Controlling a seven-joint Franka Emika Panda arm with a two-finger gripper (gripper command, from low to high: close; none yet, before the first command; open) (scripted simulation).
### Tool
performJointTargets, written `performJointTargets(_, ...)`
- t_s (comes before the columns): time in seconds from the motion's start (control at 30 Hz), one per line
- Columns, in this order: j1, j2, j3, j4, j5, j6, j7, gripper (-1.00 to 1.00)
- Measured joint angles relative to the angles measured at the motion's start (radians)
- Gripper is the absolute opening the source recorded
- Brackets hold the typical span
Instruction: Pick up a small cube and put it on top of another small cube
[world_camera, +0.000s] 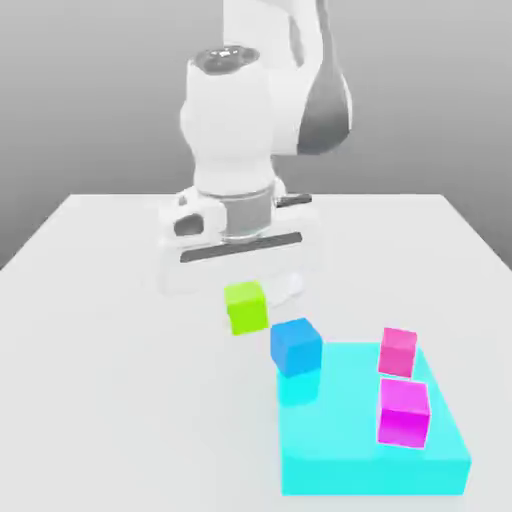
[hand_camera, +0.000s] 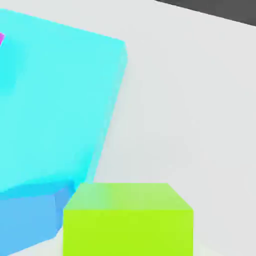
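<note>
1. White table (world_camera: 90, 330) carries everything.
2. Flat cyan slab (world_camera: 340, 440) lies on the table, toward the exterior view's right.
3. Blue cube (world_camera: 295, 346) stands at the slab's far-left corner; whether it rests on slab or table cannot be told.

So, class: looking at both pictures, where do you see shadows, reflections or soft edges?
Exterior view: the cyan slab mirrors the blue cube faintly; the table shows no hard shadows. Hand view: the lime-green cube looms large with soft edges and a pale gradient across its top face.
</note>
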Motion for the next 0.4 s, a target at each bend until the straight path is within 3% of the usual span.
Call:
performJointTargets(0.1, 0.051, -0.062, 0.054, -0.049, 0.005, -0.011, 0.017, -1.00)
performJointTargets(0.27, 0.056, 0.087, 0.074, -0.088, 0.008, 0.177, 0.021, -1.00)
performJointTargets(0.3, 0.055, 0.120, 0.075, -0.094, 0.007, 0.216, 0.021, 1.00)
performJointTargets(0.4, 0.055, 0.120, 0.075, -0.094, 0.007, 0.216, 0.021, 1.00)
